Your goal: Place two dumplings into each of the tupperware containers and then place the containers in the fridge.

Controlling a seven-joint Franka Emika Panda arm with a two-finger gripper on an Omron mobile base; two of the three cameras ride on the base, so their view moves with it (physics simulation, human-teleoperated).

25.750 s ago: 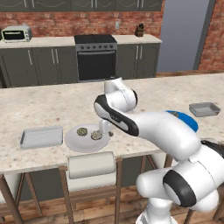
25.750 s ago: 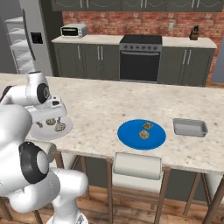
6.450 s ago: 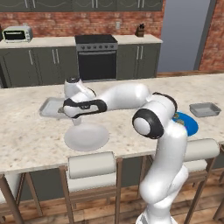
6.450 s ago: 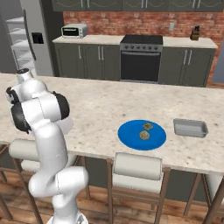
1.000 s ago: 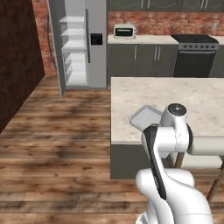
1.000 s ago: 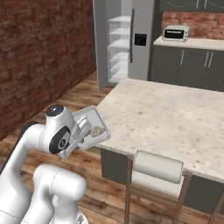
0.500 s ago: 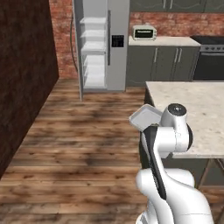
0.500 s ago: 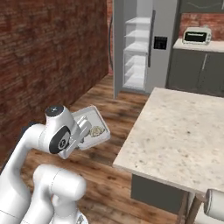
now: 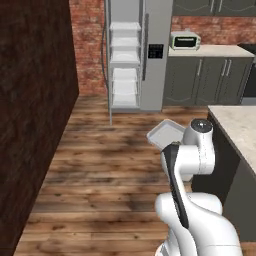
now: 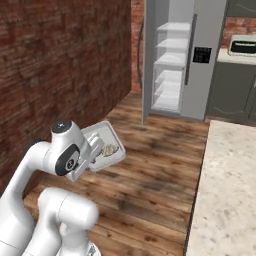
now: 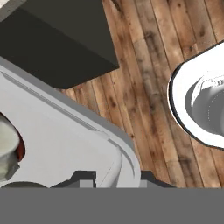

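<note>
A light-grey tupperware container [image 10: 100,142] hangs in the air over the wooden floor, tilted, with my gripper [image 10: 92,151] shut on its near rim. Dumplings [image 10: 109,149] lie inside it; I can make out one or two. In the hand view the container's rim [image 11: 100,135] runs between my fingertips, my gripper [image 11: 117,176] is clamped on it, and one dumpling [image 11: 6,148] shows at the left edge. In the left base view the container [image 9: 164,134] peeks out from behind my wrist. The fridge [image 9: 131,55] stands ahead with one door open and white shelves showing [image 10: 170,60].
A dark brick wall [image 9: 35,110] runs close along the left. The island counter [image 10: 227,185] lies to my right. Grey cabinets with a toaster oven [image 9: 185,40] stand to the right of the fridge. Wooden floor [image 9: 100,165] stretches between me and the fridge.
The base has driven on, so both base views have shifted: the fridge is nearer and more central, the island has slid off to the right. The container stays in my grip.
</note>
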